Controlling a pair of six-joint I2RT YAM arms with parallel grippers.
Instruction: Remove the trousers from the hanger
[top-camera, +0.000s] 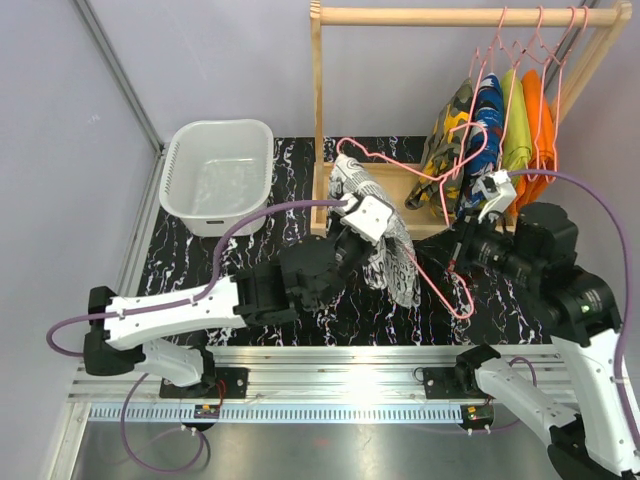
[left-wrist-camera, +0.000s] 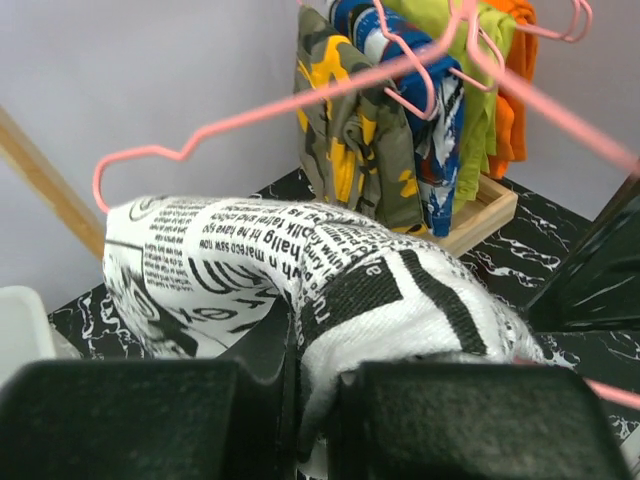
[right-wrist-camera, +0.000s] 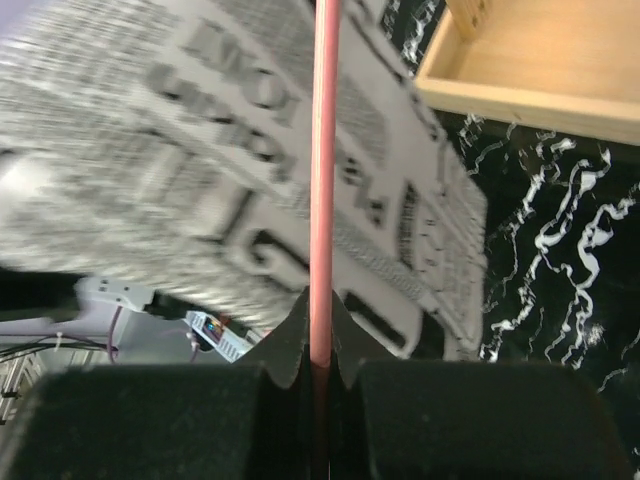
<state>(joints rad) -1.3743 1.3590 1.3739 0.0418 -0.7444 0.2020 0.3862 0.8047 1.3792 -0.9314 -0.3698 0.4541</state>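
Pink hanger (right-wrist-camera: 322, 150) pinched in my right fingers (right-wrist-camera: 480, 420), I guess so my left fingers (left-wrist-camera: 120, 420), clamped on the newsprint trousers (left-wrist-camera: 250, 250), can tug.

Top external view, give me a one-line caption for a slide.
Left gripper pinches the newsprint trousers while the right gripper holds the pink hanger.

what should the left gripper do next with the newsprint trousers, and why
Probably draw the left gripper, shut on the black-white-grey newsprint cloth trousers, gently back toward its own base while the right gripper holds the pink wire hanger in place. Both grips look set, and the cloth appears to hang against the hanger wire, so sliding it free seems the step left.
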